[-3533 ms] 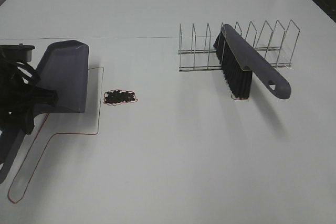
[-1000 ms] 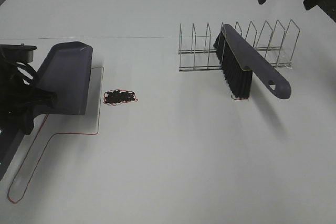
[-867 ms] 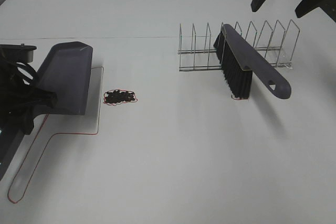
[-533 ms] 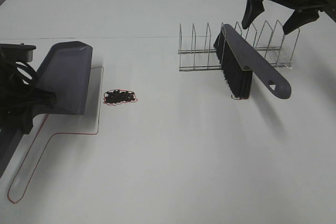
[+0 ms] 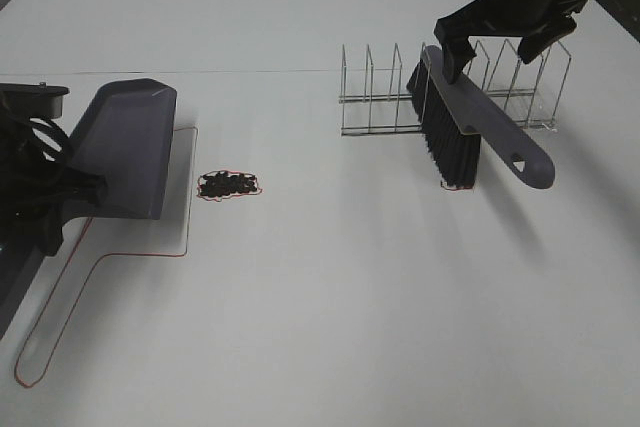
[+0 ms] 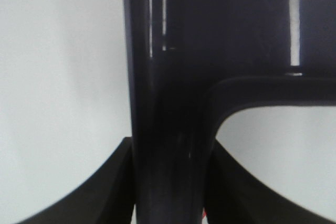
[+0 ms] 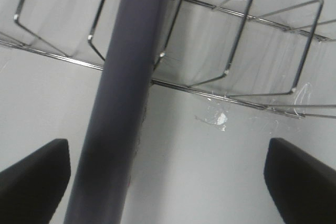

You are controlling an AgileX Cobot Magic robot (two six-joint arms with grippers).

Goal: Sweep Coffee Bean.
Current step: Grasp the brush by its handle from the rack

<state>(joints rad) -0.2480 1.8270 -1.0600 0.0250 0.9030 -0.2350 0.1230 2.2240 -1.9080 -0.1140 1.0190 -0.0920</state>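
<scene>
Coffee bean (image 5: pixel 230 184) pile unswept beside dustpan (image 5: pixel 130 147) — left gripper (image 6: pixel 170 182) clamps its handle; right gripper (image 5: pixel 490 59) spread above brush (image 5: pixel 500 137), not gripping.

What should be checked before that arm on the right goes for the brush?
1. Right end effector open: ok, jaws spread wide.
2. Brush handle lined up under its jaws: ok, though off-centre in the right wrist view.
3. Brush free of the wire rack: not ok, its far end sits between rack wires.
4. Left end effector gripping the dustpan: ok, shut on its handle.
5. Coffee beans in one pile beside the dustpan's mouth: ok.
6. Dustpan lip flat on the table: cannot tell.
</scene>
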